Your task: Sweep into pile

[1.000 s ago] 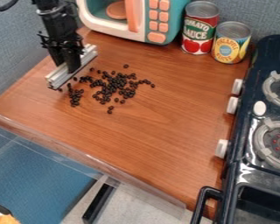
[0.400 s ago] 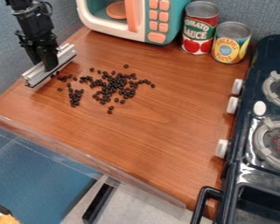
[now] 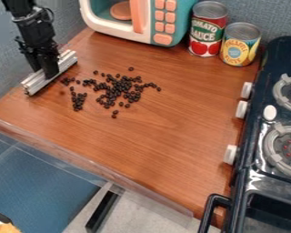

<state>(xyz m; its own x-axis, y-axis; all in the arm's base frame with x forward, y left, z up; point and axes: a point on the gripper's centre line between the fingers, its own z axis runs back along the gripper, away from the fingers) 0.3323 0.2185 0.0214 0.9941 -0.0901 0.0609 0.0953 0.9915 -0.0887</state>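
At the table's left edge, near the wall, the black gripper (image 3: pixel 51 73) points down, shut on a silver metal bar (image 3: pixel 37 81) that lies slantwise from lower left to upper right. Dark round beans (image 3: pixel 118 87) are scattered on the wooden table to the right of the bar. Most sit in a loose cluster, while a smaller group (image 3: pixel 78 101) lies at its lower left and a few stray beans (image 3: pixel 67 81) are close to the bar. The gripper hides the middle of the bar.
A toy microwave (image 3: pixel 142 20) stands at the back, with a tomato sauce can (image 3: pixel 207 29) and a yellow-labelled can (image 3: pixel 239 44) right of it. The toy stove (image 3: pixel 272 136) runs along the right side. Bare wooden table (image 3: pixel 166 132) lies in front of the beans.
The gripper and the bar have moved left, away from the main cluster, and toward the wall. Beans near the bar's former place now show. The main cluster looks the same.
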